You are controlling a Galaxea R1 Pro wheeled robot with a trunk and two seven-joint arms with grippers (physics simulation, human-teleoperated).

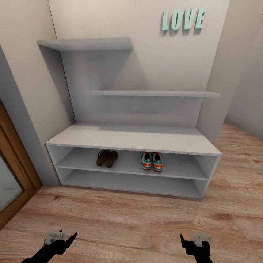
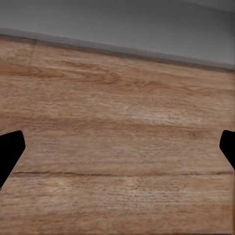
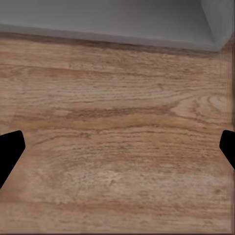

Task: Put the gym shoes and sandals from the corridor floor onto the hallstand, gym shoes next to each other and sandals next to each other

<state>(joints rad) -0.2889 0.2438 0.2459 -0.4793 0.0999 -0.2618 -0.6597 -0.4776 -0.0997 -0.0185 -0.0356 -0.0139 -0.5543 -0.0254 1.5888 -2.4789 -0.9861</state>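
Pale grey shoe rack (image 1: 135, 140) holds two sandals (image 1: 106, 158) left and two gym shoes (image 1: 151, 161) right, both pairs on its upper tier. Left gripper (image 2: 117, 152) spreads wide, empty, over wood floor (image 2: 117, 122). Right gripper (image 3: 117, 152) likewise gapes, holding nothing.

The corridor floor (image 1: 146, 223) is rendered as light brown wood plank with visible grain and a faint sheen. The hallstand (image 1: 131, 138) is finished matt, smooth and pale grey. Dark leather is suggested on the sandals (image 1: 106, 158).
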